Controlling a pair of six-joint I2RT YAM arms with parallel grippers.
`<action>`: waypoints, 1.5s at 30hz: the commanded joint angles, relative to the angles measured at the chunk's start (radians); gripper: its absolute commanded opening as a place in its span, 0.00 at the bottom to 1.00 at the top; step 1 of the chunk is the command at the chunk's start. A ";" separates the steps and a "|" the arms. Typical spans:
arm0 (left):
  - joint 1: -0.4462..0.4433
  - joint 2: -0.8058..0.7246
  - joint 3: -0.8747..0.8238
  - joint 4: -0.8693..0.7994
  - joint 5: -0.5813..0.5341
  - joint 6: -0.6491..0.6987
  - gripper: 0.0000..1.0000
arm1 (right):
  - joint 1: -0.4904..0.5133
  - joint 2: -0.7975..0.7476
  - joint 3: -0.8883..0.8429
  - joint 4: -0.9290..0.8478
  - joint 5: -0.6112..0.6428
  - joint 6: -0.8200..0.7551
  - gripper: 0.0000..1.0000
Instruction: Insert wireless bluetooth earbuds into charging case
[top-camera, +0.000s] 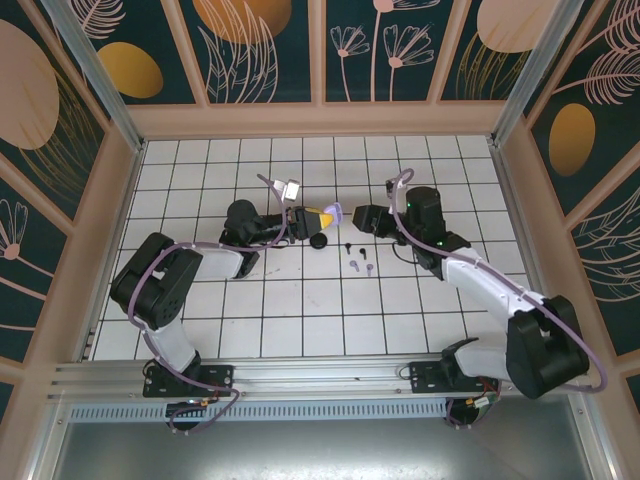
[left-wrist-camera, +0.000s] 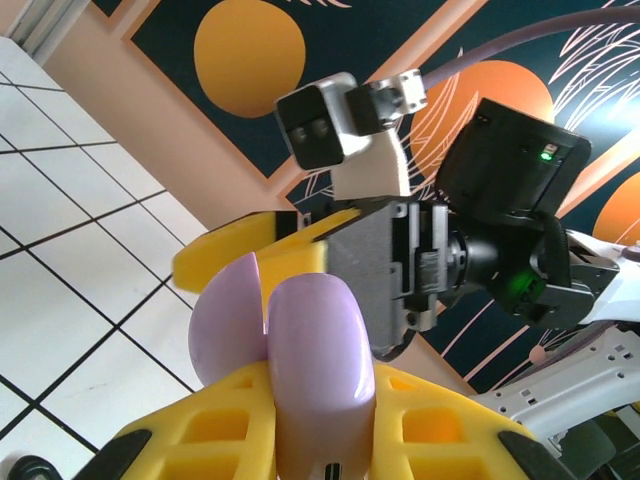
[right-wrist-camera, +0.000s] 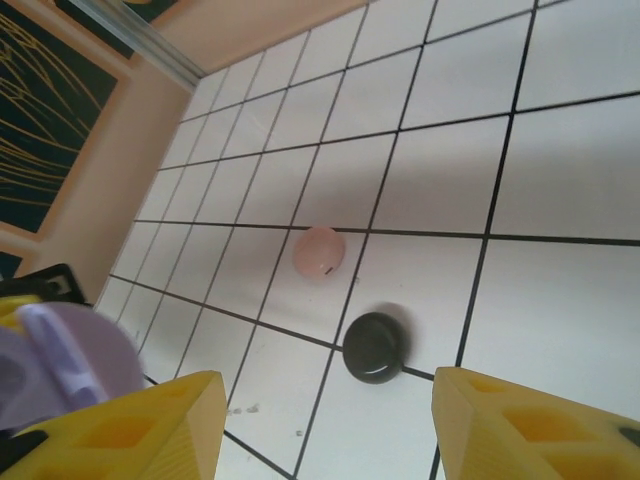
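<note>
My left gripper (top-camera: 316, 214) is shut on a lilac charging case (left-wrist-camera: 318, 360), held off the table with its lid (left-wrist-camera: 226, 322) swung open to the left. Its yellow fingers (left-wrist-camera: 436, 424) press both sides of the case body. My right gripper (top-camera: 346, 215) faces it from the right, open and empty, one yellow fingertip (left-wrist-camera: 248, 254) just behind the lid. In the right wrist view the lilac case (right-wrist-camera: 68, 362) shows at the left edge. Several tiny earbuds (top-camera: 353, 264) lie on the tiles below the grippers, dark and lilac (top-camera: 367, 267).
A shut black case (right-wrist-camera: 374, 347) and a shut pink case (right-wrist-camera: 319, 250) rest on the white tiled table (right-wrist-camera: 560, 210); the black case (top-camera: 318, 241) lies just under the grippers. Wooden walls (top-camera: 320, 118) enclose the table.
</note>
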 joint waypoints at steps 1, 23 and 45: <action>-0.005 -0.017 -0.005 0.046 0.025 0.021 0.00 | -0.001 -0.064 -0.004 -0.007 -0.070 -0.004 0.57; -0.005 -0.021 0.027 0.069 0.068 -0.025 0.00 | 0.052 0.050 0.088 0.050 -0.181 -0.030 0.46; -0.005 -0.017 0.048 0.060 0.063 -0.023 0.00 | 0.055 0.042 0.047 0.052 -0.189 -0.033 0.35</action>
